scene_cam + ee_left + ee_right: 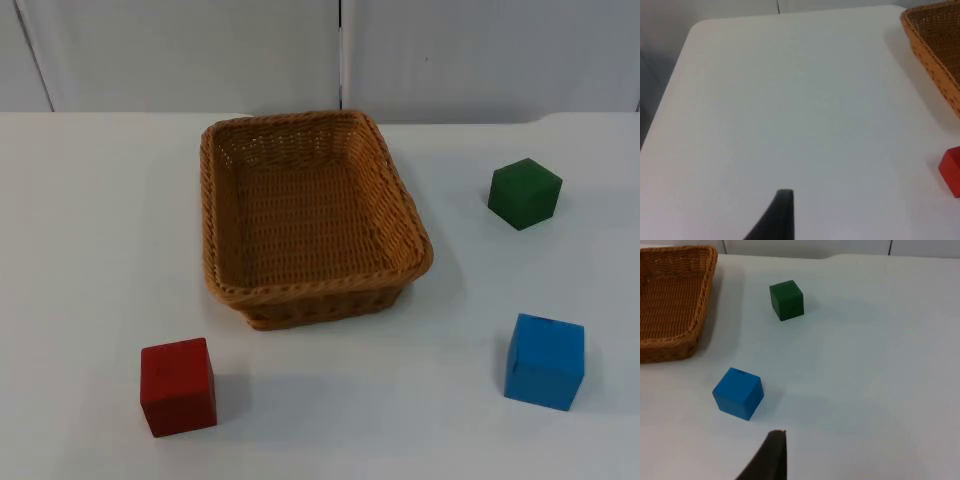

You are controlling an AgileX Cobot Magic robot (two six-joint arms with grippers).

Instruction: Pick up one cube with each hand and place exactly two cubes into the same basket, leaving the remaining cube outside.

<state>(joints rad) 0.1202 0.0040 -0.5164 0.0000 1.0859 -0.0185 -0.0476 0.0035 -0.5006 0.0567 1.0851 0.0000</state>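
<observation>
Cubes lie on the white desk (90, 220), all three outside the basket. Going left to right in the top view: the red cube (178, 386) sits near the front, left of the basket's front corner and apart from it. The woven basket (222, 205) stands in the middle of the desk with nothing inside. Right of it, well apart, the green cube (524, 193) rests farther back and the blue cube (544, 361) nearer the front, with bare desk between them. From the left wrist view, the left pincer (784, 200) hangs above bare desk; whether it is open I cannot tell. In the right wrist view, the right pincer (776, 439) hangs well above the desk, apart from the blue cube; its state I cannot tell either.
</observation>
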